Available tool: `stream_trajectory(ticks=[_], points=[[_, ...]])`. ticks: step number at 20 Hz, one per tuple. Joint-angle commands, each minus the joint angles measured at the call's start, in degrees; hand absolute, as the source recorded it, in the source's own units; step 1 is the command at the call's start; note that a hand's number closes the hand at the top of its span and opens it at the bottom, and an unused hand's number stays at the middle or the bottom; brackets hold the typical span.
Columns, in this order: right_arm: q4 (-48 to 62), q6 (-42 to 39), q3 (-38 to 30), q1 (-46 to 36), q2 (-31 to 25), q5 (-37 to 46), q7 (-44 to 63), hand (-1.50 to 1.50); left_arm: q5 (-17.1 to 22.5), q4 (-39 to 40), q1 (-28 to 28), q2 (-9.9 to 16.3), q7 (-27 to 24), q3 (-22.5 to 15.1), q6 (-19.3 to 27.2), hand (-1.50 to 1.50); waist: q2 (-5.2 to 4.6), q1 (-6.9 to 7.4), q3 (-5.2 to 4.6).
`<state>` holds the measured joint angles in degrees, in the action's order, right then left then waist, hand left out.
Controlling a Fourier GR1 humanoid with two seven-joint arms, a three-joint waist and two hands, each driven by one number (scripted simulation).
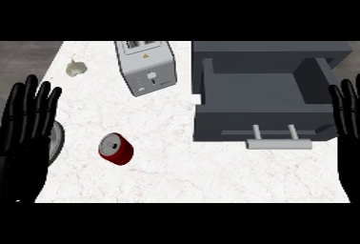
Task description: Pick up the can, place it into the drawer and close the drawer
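On the tabletop (183, 176), the can (116, 149) stands upright near the left edge, toward the front. The toaster (145, 66) stands at the back edge, a garlic bulb (76, 68) to its left. The open drawer (264, 102) fills the back right corner.

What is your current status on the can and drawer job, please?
Left hand and right hand open, resting at the edges. Can upright on the counter, untouched. Drawer open. Nothing between them.
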<state>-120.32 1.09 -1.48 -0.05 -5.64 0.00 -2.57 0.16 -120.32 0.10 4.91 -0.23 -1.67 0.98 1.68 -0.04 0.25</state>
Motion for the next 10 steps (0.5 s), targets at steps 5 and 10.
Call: stream_trajectory(ticks=[5,10], points=[[1.23,-2.23,3.04,0.48,0.45,-1.10,0.66,-1.50,21.01,2.03,-3.62,8.44,-2.26,-7.21,-25.55,-1.50,-2.06,-1.87,-0.56],[4.65,3.74,-2.48,4.16,1.30,-0.22,10.09,-1.50,28.17,8.93,-0.63,22.42,3.95,-3.79,-39.03,-1.50,-2.34,-1.30,-0.40]])
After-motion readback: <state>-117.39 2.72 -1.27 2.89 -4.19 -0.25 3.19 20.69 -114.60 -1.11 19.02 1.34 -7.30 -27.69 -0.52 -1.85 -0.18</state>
